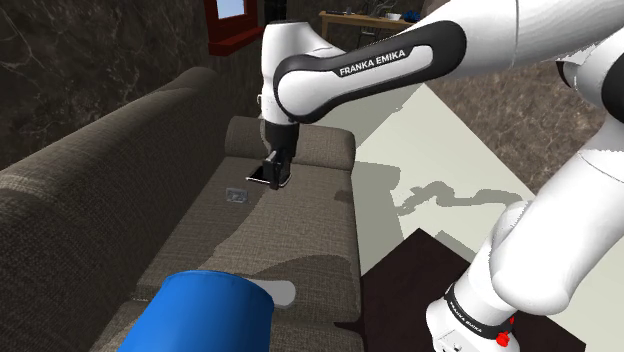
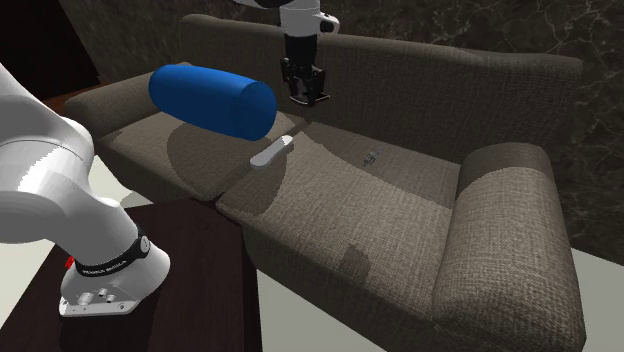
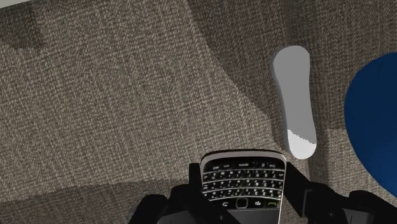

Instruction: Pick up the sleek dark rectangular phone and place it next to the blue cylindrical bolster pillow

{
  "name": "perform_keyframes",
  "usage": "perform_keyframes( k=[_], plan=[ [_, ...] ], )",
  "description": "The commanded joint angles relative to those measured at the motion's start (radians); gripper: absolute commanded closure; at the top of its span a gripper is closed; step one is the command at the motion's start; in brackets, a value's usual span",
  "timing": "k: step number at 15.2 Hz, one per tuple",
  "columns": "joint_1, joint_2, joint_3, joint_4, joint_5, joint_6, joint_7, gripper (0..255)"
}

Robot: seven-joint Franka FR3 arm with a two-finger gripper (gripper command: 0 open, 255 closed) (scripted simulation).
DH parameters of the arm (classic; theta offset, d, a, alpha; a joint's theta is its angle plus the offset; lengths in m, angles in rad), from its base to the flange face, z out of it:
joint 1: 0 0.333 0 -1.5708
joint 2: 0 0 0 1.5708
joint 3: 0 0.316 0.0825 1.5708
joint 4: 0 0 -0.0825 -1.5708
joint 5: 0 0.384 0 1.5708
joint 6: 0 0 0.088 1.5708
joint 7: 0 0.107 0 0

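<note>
While the arm [image 1: 360, 65] reaches out over the sofa [image 2: 400, 215], the fingers [image 3: 183, 202] are clamped on the phone [image 3: 243, 184], one against each long edge

- Phone: dark body, silver rim, rows of small keys facing the wrist camera. Keypad end juts out past the fingertips; the rest is hidden between them. It is held in the air, clear of the seat fabric
- Blue bolster pillow [image 2: 212, 100]: lies on its side on the seat cushion at the second exterior view's left. Its rounded end faces the hand, which hangs near that end and a little higher. Phone and pillow are apart, not touching
- Pale grey oblong object [image 3: 294, 102]: flat on the seat, between the pillow's end and the spot under the hand, close to the seam between two cushions. What it is cannot be told
- Small grey item [image 1: 236, 194]: on the seat cushion at the second exterior view's right, further from the pillow than the hand; too small to name
- Sofa: brown-grey woven cloth, with a wide armrest at the second exterior view's right
- Arm's base sits on a dark stand [image 2: 205, 290] just beside the sofa's front edge; pale floor [image 1: 430, 150] lies beyond
</note>
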Motion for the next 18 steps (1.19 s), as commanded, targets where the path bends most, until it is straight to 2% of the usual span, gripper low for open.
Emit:
perform_keyframes(
  k=[1,11,18],
  plan=[
    [-0.001,-0.01,-0.001,0.018,0.002,-0.028,-0.002,255],
    [-0.002,-0.032,-0.005,0.12,0.005,-0.151,-0.004,255],
    [0.059,-0.219,0.055,-0.064,0.066,-0.145,0.088,255]
  ],
)
